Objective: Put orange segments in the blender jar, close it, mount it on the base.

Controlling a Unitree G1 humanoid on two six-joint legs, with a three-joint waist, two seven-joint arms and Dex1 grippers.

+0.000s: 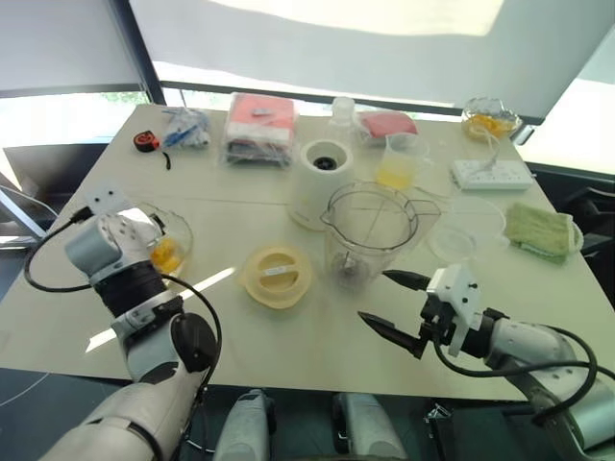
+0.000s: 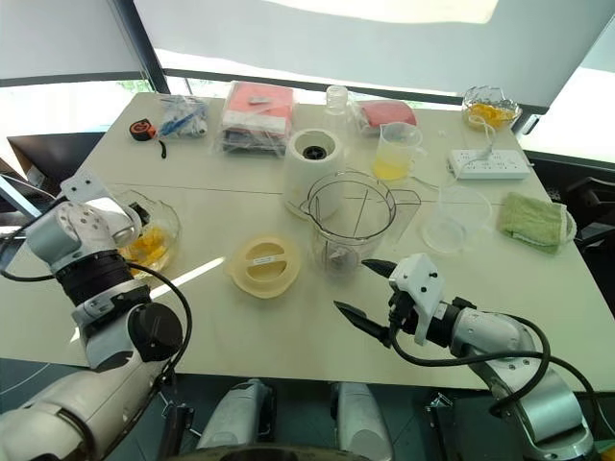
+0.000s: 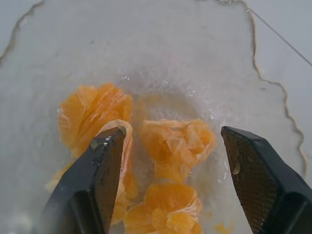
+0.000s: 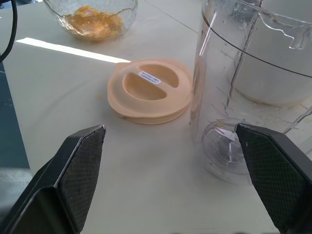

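Both pairs of my jaws stand apart, and neither has anything pinched between them. On my left gripper (image 3: 168, 180) the fingers are spread over the orange segments (image 3: 175, 146); one wedge lies against the inner face of one finger, but whether it is stuck there or merely behind it I cannot tell. The segments sit in the glass bowl (image 1: 181, 233) at the left edge of the table (image 1: 240, 331), with my left arm reaching over it. My right gripper (image 1: 394, 300) hangs wide open just in front of the blender jar (image 1: 370, 230), which stands upright and uncovered near the middle of the table, apparently with no fruit in it. Its pale lid (image 1: 277, 275) lies flat beside it, toward the bowl. Behind the jar stands the white base (image 1: 322, 173), its dark socket bare.

So I judge this to be the first step, getting fruit into the jar. Next I need to settle the left fingers around one soft wedge, close gently so it does not squash or slip, and carry it across to the jar's open mouth.
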